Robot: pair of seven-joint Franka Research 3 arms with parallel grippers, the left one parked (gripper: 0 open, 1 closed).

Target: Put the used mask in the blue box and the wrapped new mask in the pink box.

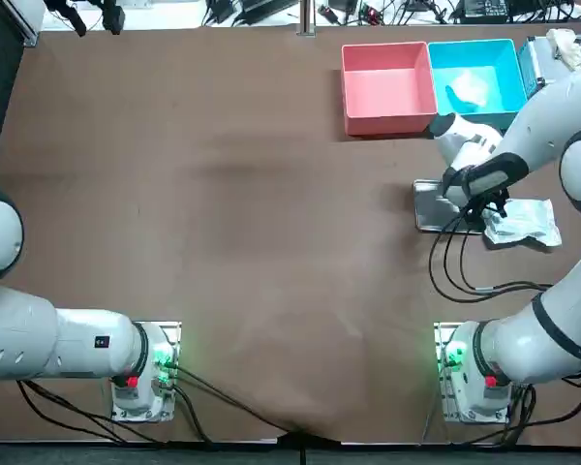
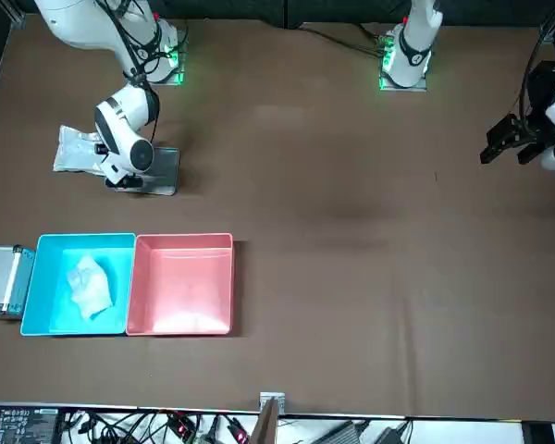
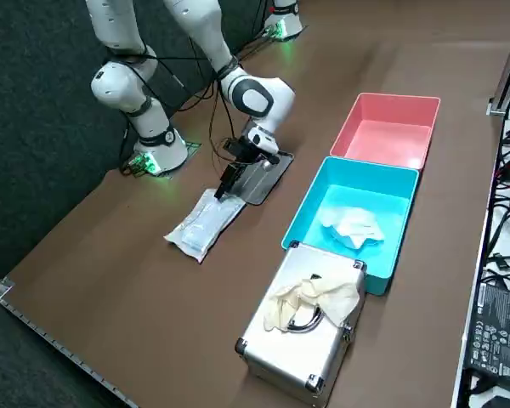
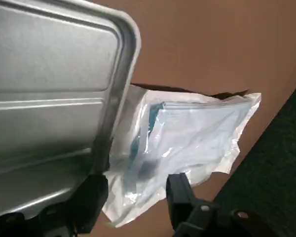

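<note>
While my right arm's jaws stand open and empty, the clear-wrapped pale blue new mask lies lengthwise ahead, its near end between them.

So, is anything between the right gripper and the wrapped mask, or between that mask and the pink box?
Nothing blocks the right gripper: its open fingers straddle the edge of the wrapped mask. A metal tray lies beside the mask toward the pink box; lifting should clear it.
</note>
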